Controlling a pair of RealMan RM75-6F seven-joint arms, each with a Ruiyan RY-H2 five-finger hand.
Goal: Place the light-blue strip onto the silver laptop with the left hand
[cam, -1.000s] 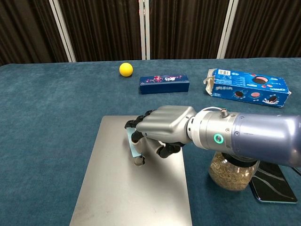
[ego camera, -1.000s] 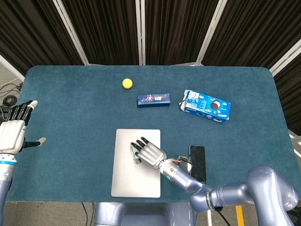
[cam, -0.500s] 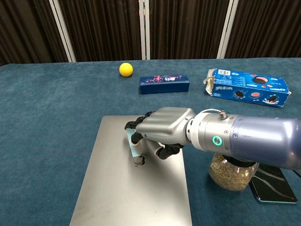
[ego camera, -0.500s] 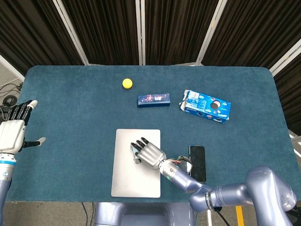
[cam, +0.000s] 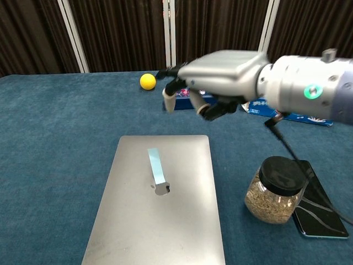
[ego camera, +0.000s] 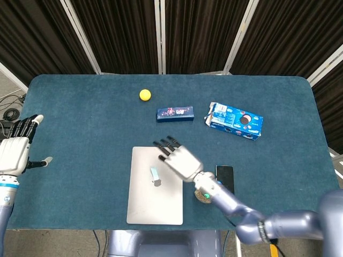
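— On the blue felt table [ego camera: 80, 118], what is there, counted?

— One silver laptop [cam: 138, 232], closed, with one light-blue strip [cam: 156, 165] lying flat on its lid, one end just beside the logo. One yellow ball [cam: 147, 81], one dark-blue oblong box [ego camera: 174, 113], one torn-open blue cookie box [ego camera: 235, 121], one black-lidded glass jar of grain [cam: 276, 190] and one black phone [ego camera: 225, 176].

— And the hands?

— Two. The right hand [cam: 212, 83] hangs above the laptop's far edge, fingers loosely spread, holding nothing. The left hand [ego camera: 15, 152] is at the table's left edge, fingers straight and apart, empty.

— Anything hidden or unreadable?

— From the chest camera the right hand covers most of the oblong box and part of the cookie box. From the head camera the arm hides most of the jar. No lettering is legible.
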